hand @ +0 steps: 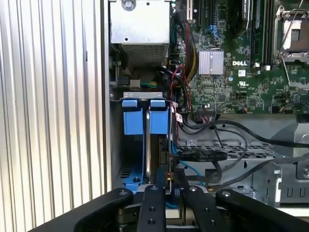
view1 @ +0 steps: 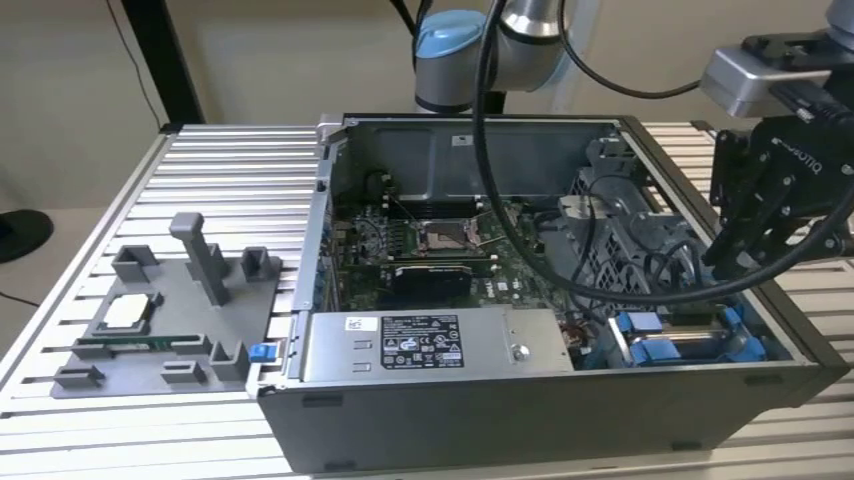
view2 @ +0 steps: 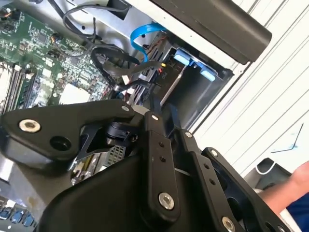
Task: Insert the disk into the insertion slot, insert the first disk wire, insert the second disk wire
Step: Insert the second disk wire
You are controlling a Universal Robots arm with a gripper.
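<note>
A: Item, gripper [hand: 166,186]: mine, low in the case's near right corner, fingers open, holding nothing.

B: Item, disk?

A: Disk [hand: 155,154]: on edge in the insertion slot [hand: 136,118], between blue rails. Handling note: I align squarely, press gently, avoid the black cables [hand: 212,145].
</note>
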